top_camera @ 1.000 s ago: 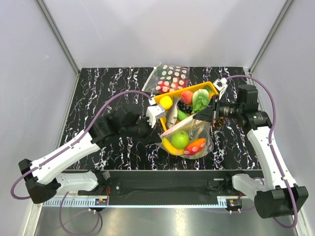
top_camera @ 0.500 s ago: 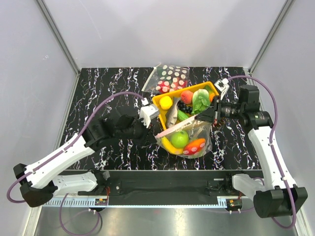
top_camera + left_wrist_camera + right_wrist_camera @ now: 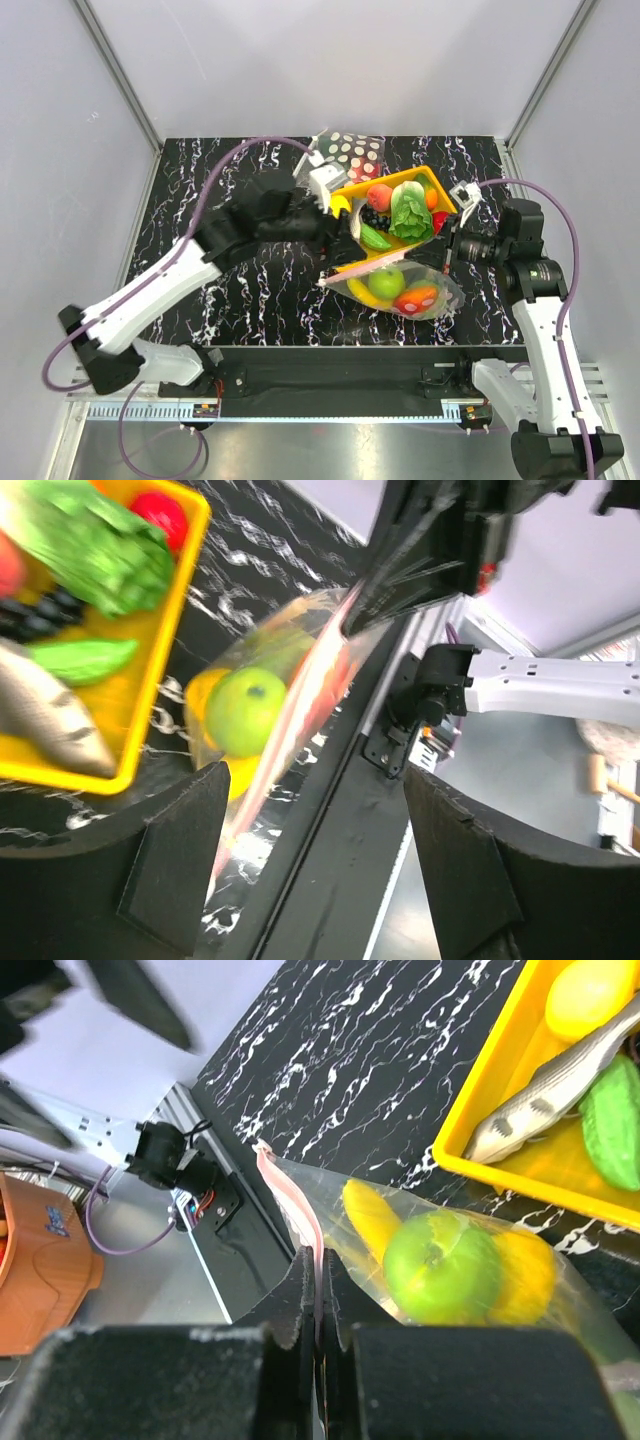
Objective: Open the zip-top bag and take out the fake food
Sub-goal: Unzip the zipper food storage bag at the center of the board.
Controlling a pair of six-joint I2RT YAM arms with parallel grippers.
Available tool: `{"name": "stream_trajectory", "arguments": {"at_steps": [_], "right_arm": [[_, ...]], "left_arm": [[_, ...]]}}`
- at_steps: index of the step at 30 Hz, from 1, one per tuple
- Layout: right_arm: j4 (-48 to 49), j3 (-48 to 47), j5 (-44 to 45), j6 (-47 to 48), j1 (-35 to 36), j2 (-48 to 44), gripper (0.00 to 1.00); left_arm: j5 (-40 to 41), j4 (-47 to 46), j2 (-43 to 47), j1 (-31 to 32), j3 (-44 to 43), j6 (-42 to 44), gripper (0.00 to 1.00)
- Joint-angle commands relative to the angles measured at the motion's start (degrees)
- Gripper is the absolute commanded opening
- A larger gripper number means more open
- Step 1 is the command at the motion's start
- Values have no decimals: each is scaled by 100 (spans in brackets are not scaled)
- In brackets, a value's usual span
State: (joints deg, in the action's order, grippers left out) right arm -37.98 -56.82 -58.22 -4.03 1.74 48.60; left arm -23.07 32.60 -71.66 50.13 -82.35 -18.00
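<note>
The zip-top bag (image 3: pixel 400 290) lies in front of the yellow tray (image 3: pixel 440 190), see-through with a pink zip strip (image 3: pixel 290 1195). Inside it is fake food: a green apple (image 3: pixel 385 283), a yellow banana (image 3: pixel 368 1215) and a red-orange piece (image 3: pixel 418 298). My right gripper (image 3: pixel 441 250) is shut on the pink strip at the bag's right end (image 3: pixel 318 1260). My left gripper (image 3: pixel 343 232) is open above the tray's near left corner, with nothing between its fingers (image 3: pixel 175 860). In the left wrist view the bag (image 3: pixel 290 680) and apple (image 3: pixel 245 710) lie ahead of those fingers, apart from them.
The yellow tray (image 3: pixel 470 1165) holds more toys: a green leafy piece (image 3: pixel 408 210), a red fruit (image 3: pixel 379 196), a grey fish (image 3: pixel 545 1095). A polka-dot bag (image 3: pixel 350 155) lies behind the tray. The black mounting rail (image 3: pixel 340 375) runs along the table's near edge.
My left gripper has let go of the bag's strip, opened, and moved back and right to the tray's corner. The right gripper has pulled the bag to the right.
</note>
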Motion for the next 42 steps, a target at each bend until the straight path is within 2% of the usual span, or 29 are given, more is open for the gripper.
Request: {"name": "stream_trajectory", "arguments": {"at_steps": [1, 8, 20, 42], "right_arm": [[10, 188, -313, 113, -15, -175, 0], [150, 505, -436, -27, -16, -509, 0], [203, 549, -480, -203, -7, -659, 0], [379, 637, -586, -370, -7, -641, 0]], "left_arm": [[-689, -771, -410, -21, 78, -283, 75], [-1033, -1142, -963, -21, 175, -371, 72], [-910, -1441, -1078, -12, 667, -494, 68], [-866, -1643, -1333, 85, 755, -591, 65]]}}
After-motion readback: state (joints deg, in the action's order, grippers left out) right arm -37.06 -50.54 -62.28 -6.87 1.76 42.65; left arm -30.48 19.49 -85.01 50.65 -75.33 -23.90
